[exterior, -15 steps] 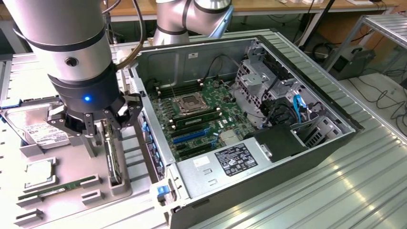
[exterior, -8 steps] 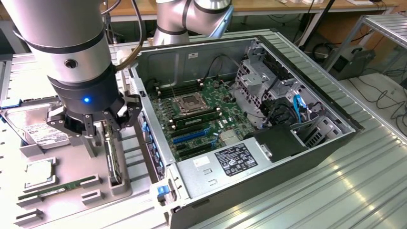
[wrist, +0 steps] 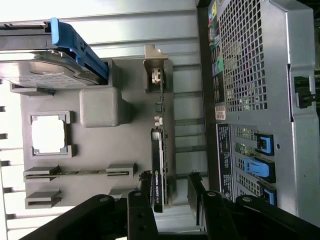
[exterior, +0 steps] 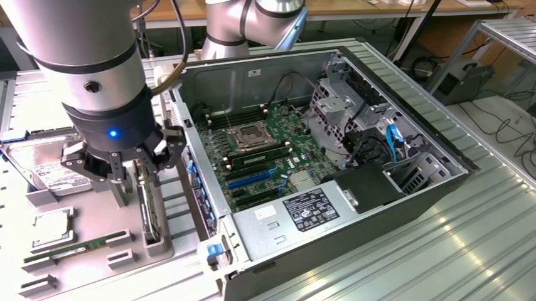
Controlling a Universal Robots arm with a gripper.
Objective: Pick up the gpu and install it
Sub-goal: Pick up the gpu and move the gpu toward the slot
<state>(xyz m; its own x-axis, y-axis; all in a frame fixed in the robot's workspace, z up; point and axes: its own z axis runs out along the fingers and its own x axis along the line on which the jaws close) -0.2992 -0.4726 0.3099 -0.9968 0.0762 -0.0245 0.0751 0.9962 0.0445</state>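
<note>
Wrist view: the claw (wrist: 170, 197) stands wide, its two black fingers (wrist: 142, 210) straddling one end of the gpu (wrist: 158, 170). A gap shows between the card and the finger nearer the computer case (wrist: 250, 75). The gpu stands on edge in a slot of a gray tray (wrist: 95, 145), along the side of the tray closest to the case. Its silver bracket (wrist: 155, 67) is at the end away from the claw. Farther from the case lie a memory stick (wrist: 75, 172) and a square processor chip (wrist: 48, 136). A hard drive (wrist: 40, 70) with a blue handle (wrist: 75, 45) lies there too.

In the exterior view the claw hangs low over the card, just beside the case's outer wall and to the exterior view's left of it. The case lies on its side on the slatted metal tabletop (exterior: 435, 251), open upward. Inside it the green motherboard (exterior: 260, 157) and a blue expansion slot (exterior: 251, 179) are in plain sight.
</note>
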